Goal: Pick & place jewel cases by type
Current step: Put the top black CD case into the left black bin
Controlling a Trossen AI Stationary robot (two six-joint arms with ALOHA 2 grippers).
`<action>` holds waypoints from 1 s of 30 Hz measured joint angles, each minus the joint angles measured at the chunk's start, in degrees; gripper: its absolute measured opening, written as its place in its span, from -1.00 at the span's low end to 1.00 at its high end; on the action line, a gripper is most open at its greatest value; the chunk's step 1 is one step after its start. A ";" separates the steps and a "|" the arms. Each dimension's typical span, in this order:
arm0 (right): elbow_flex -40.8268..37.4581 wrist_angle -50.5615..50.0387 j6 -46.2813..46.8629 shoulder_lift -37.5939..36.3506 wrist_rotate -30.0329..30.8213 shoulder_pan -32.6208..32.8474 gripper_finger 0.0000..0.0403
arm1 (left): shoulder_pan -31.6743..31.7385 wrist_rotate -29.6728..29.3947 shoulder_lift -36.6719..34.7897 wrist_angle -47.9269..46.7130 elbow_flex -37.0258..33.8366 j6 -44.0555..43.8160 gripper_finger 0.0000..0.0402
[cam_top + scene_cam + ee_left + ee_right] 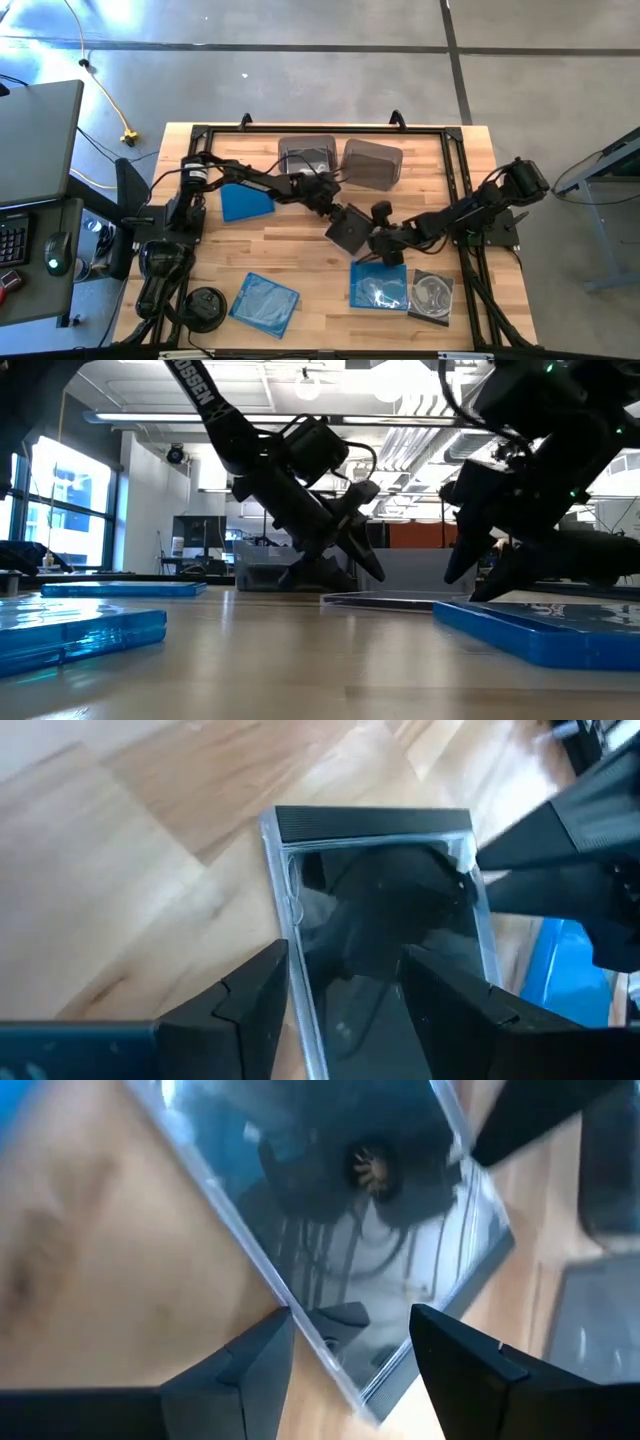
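Table: a big light wooden table (pixel 300 230) with a black frame around its edge.
Left arm: the dark left arm reaches from the left side toward the middle. Its left gripper (pixel 335 208) sits just at the far-left corner of the dark case. In the left wrist view its two dark fingers (pixel 245 995) are spread apart over the case edge, not pinching it.
Right arm: the dark right arm reaches in from the right side. Its right gripper (pixel 378 240) sits at the right edge of the same dark case. In the right wrist view its fingers (pixel 255 1355) are spread apart too, with the case edge between them.
Bins: two smoky grey plastic bins (pixel 372 162) stand side by side at the far edge of the table.
Round thing: a round black disc-shaped object (pixel 206 305) lies at the near left corner.
Dark case: a thin flat dark grey-black jewel case (pixel 350 230) lies flat in the middle of the table, between both grippers.
Blue cases: one see-through blue jewel case (pixel 244 202) lies at the left, under the left arm. A second blue case (pixel 265 303) lies near the front, left of the middle. A third blue case (pixel 378 285) lies near the front, just under the right gripper.
Clear case: a clear jewel case with a silver disc (pixel 432 296) lies just to the right of the third blue case, touching it.
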 joint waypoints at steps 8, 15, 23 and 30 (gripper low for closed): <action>0.07 3.42 -0.92 -0.18 2.43 1.32 -0.02 | -0.12 -1.39 0.17 -18.38 10.83 9.95 -0.05; 0.07 4.18 -1.44 -0.22 8.33 1.24 -0.02 | -0.30 -4.69 0.09 -34.15 19.62 15.70 -0.05; 3.22 6.98 -3.41 -0.28 9.77 0.76 -0.02 | -0.26 -8.34 -0.16 -42.93 25.19 18.82 -0.05; 7.75 6.75 -5.41 -0.37 9.19 -1.88 -0.02 | -0.23 -12.52 -0.16 -53.55 29.24 21.57 -0.06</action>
